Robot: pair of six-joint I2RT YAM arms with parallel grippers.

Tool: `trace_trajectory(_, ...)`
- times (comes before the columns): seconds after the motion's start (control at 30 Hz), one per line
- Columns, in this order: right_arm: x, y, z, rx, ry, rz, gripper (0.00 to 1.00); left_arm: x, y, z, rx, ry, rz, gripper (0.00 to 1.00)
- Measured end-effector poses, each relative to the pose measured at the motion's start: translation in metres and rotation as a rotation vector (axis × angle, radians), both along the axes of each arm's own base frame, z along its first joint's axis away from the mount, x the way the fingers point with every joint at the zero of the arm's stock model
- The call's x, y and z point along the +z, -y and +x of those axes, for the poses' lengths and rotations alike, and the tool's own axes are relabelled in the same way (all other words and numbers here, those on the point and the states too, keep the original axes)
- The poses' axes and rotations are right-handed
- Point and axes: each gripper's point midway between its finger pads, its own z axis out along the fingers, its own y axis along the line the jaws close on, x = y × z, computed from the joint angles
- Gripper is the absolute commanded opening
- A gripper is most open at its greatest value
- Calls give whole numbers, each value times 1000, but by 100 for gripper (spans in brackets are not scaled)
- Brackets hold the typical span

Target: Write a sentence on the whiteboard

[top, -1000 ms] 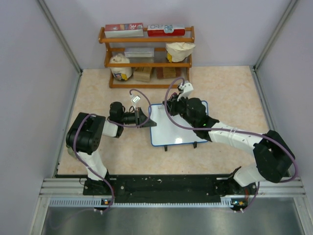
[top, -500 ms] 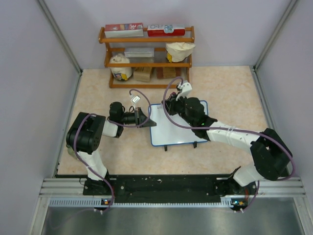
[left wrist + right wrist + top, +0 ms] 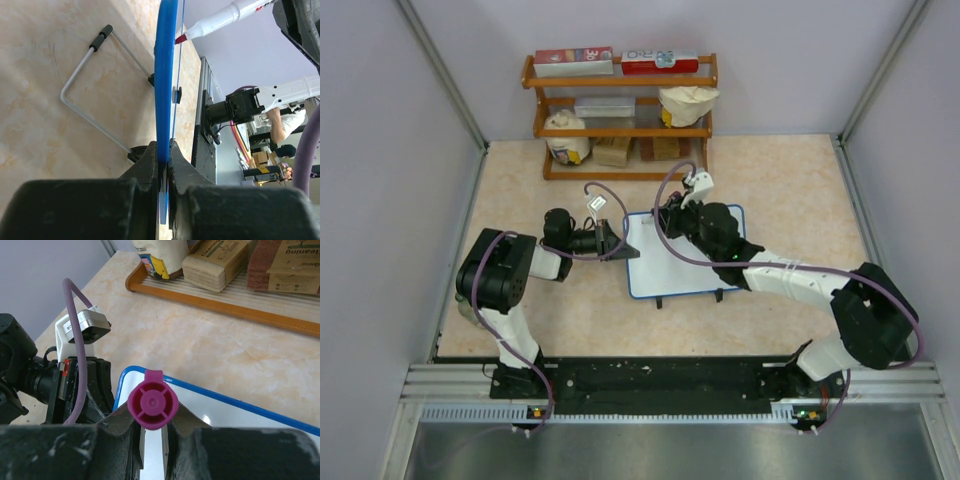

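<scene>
The whiteboard (image 3: 672, 272), white with a thin blue frame, stands tilted mid-table on its wire stand (image 3: 85, 92). My left gripper (image 3: 618, 244) is shut on the board's left edge. In the left wrist view the blue frame (image 3: 164, 75) runs between the jaws of the left gripper (image 3: 164, 147). My right gripper (image 3: 675, 222) is over the board's upper left part, shut on a marker. In the right wrist view the marker's magenta end cap (image 3: 152, 404) sits between the jaws of the right gripper (image 3: 152, 426), above the whiteboard (image 3: 225, 415). The marker's red tip (image 3: 181, 38) is close to the board face.
A wooden rack (image 3: 620, 120) with boxes, bags and sponges stands against the back wall, and also shows in the right wrist view (image 3: 210, 302). Grey walls close in the left and right sides. The marbled tabletop (image 3: 790, 180) lies to the right of the board.
My right arm has shifted slightly over the board's upper left part with the marker. The left arm and the board have not moved.
</scene>
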Motion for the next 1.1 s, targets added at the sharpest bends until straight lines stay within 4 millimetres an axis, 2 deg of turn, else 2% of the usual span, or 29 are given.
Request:
trace_trajectory(0.57, -13, 9, -14, 7, -15, 13, 0, -1, 0, 0, 0, -6, 0, 0)
trace_trajectory(1.1, -7, 13, -7, -38, -9, 9, 0, 0, 0, 0, -1, -2, -1, 0)
